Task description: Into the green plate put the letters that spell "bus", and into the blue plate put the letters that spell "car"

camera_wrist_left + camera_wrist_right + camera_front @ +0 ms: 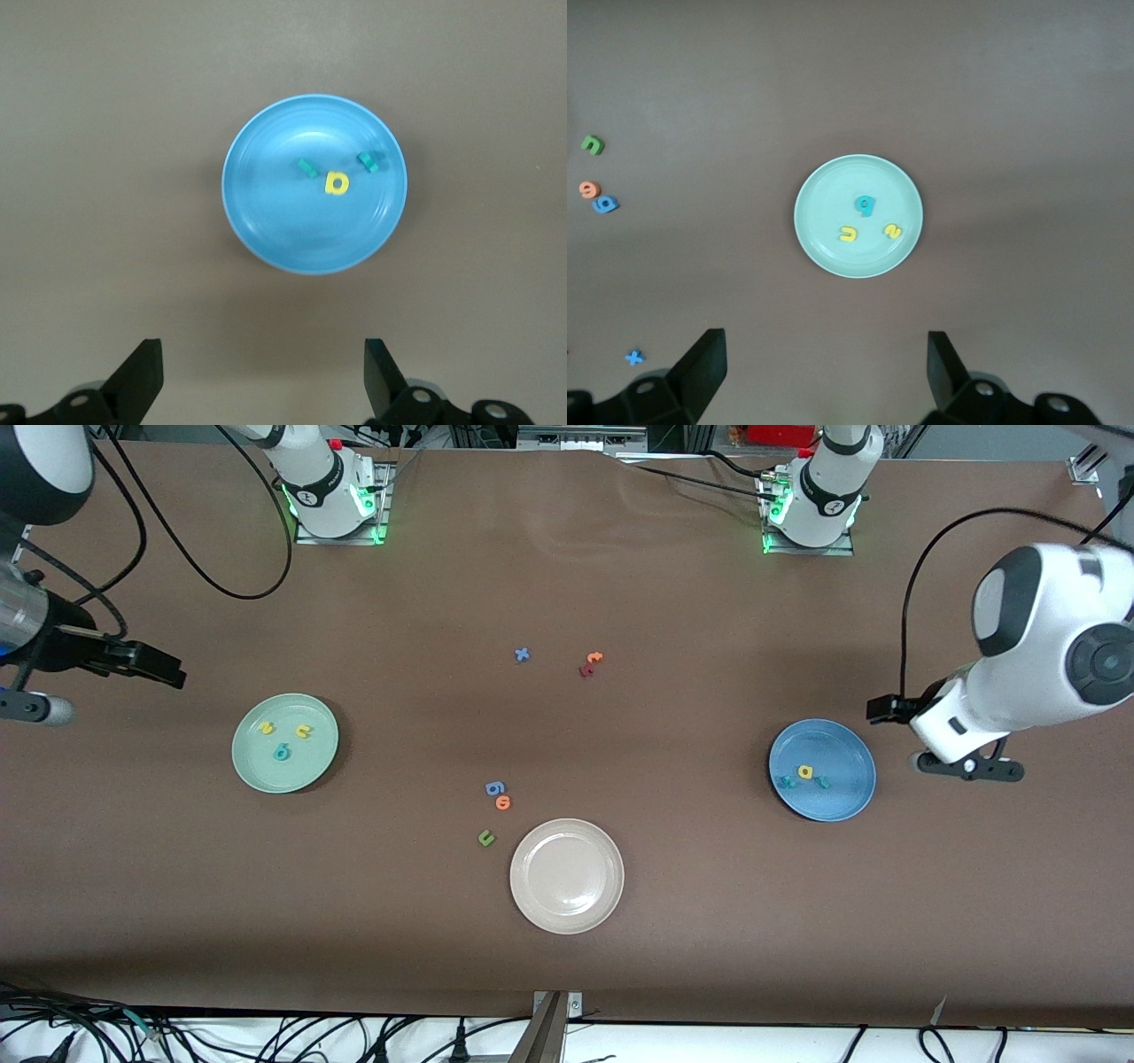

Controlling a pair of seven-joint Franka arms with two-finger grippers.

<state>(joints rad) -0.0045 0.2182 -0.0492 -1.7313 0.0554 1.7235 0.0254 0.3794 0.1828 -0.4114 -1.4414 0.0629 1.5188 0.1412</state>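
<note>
The green plate (312, 769) lies toward the right arm's end of the table. In it are a yellow "s" (266, 729), a yellow "u" (304, 732) and a teal "b" (282, 752). The blue plate (846, 797) lies toward the left arm's end and holds a yellow "a" (805, 771), a teal "c" (786, 782) and a teal "r" (823, 782). My left gripper (263, 372) hangs open and empty over bare table beside the blue plate (266, 235). My right gripper (826, 367) is open and empty too, high over bare table beside the green plate (819, 252).
A cream-white plate (567, 879) sits mid-table, nearest the front camera. Beside it lie a blue "g" (494, 787), an orange "e" (503, 802) and a green "u" (485, 837). Farther from the camera are a blue "x" (522, 654), an orange "t" (594, 658) and a dark red letter (586, 670).
</note>
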